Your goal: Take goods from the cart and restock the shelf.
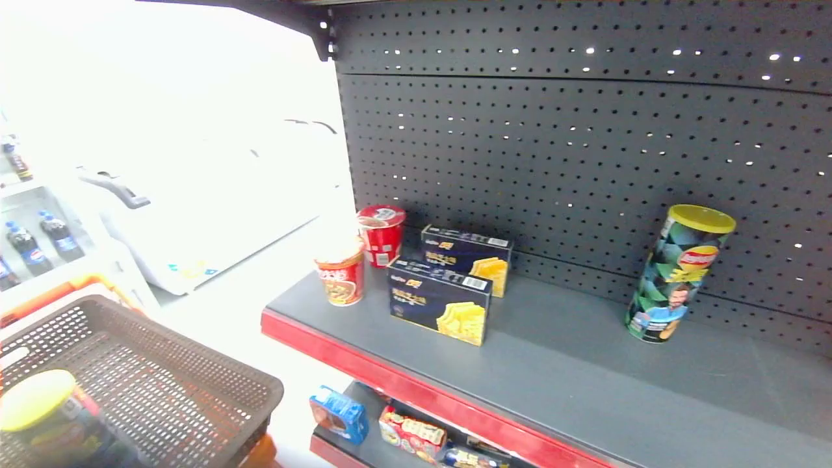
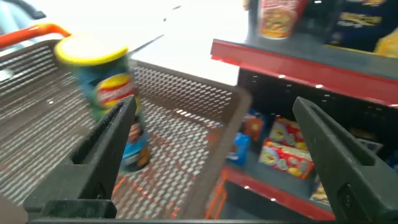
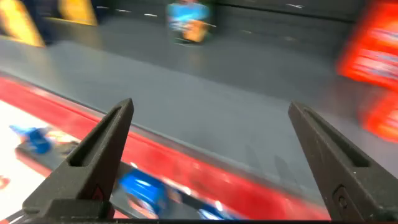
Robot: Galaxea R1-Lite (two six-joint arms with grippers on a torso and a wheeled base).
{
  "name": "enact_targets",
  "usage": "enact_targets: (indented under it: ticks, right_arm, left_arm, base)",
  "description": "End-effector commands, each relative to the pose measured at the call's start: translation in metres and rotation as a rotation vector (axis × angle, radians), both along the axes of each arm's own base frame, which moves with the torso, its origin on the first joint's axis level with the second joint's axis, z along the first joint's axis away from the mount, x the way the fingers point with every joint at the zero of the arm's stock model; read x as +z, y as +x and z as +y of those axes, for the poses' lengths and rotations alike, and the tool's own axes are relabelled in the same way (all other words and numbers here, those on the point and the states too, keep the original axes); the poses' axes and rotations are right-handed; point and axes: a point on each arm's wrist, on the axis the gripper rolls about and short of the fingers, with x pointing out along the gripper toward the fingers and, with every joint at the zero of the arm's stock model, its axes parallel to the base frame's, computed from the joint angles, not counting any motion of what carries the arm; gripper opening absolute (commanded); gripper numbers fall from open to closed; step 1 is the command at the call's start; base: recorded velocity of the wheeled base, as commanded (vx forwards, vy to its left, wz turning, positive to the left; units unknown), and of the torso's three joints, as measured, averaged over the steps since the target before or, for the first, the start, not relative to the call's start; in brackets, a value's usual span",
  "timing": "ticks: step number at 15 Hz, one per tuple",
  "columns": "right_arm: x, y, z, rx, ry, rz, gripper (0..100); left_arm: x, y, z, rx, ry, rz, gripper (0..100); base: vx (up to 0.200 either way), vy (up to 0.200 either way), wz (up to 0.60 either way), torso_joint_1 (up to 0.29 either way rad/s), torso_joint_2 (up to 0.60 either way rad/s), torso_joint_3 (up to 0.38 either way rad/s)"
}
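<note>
A chips can with a yellow lid [image 1: 679, 273] stands upright on the grey shelf board [image 1: 585, 377], near the pegboard. A second such can [image 1: 39, 416] stands in the brown cart basket [image 1: 162, 390] at lower left. In the left wrist view that can [image 2: 109, 106] sits just beyond one finger of my open left gripper [image 2: 214, 104], which hovers over the basket's [image 2: 186, 99] corner. My right gripper [image 3: 211, 106] is open and holds nothing, over the shelf board [image 3: 205, 81] near its red front edge [image 3: 186, 165]. The basket can looks blurred.
Two dark boxes [image 1: 440, 302] and two red noodle cups [image 1: 341, 273] stand at the shelf's left end. Snack packs [image 1: 411, 432] lie on the lower shelf. Bare board lies between the boxes and the can. Red packages [image 3: 373, 62] blur at the right wrist view's edge.
</note>
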Motion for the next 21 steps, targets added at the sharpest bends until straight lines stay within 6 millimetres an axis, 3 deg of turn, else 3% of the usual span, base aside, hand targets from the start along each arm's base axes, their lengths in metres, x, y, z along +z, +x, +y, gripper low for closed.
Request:
enact_targets:
  ticks: [1,8,16,17,18,19,21]
  right_arm:
    - [0.000,0.000,0.000,0.001,0.001,0.002,100]
    - [0.000,0.000,0.000,0.002,0.002,0.002,100]
    - [0.000,0.000,0.000,0.002,0.001,0.002,100]
    - [0.000,0.000,0.000,0.002,0.001,0.002,100]
    - [0.000,0.000,0.000,0.002,0.001,0.002,100]
    - [0.000,0.000,0.000,0.002,0.001,0.002,100]
    - [0.000,0.000,0.000,0.002,0.001,0.002,100]
  left_arm:
    - [0.000,0.000,0.000,0.000,0.000,-0.001,100]
    - [0.000,0.000,0.000,-0.013,0.015,0.000,100]
    - [0.002,0.005,0.000,-0.089,0.024,0.070,100]
    - [0.011,0.004,-0.001,-0.125,0.074,0.031,100]
    - [0.079,-0.001,-0.003,-0.199,0.129,-0.048,100]
    - [0.100,0.031,-0.004,-0.221,0.055,0.184,100]
    - [0.109,0.038,-0.006,-0.314,-0.023,0.160,100]
  base:
    - [0.000,0.000,0.60,0.002,-0.01,-0.002]
    - [0.000,0.000,0.60,0.005,0.00,0.004]
    - [0.000,0.000,0.00,0.000,0.00,0.000]
    - [0.000,0.000,0.00,0.000,0.00,0.000]
    - [0.000,0.000,0.00,0.000,0.00,0.000]
    - [0.000,0.000,0.00,0.000,0.00,0.000]
    - [0.000,0.000,0.00,0.000,0.00,0.000]
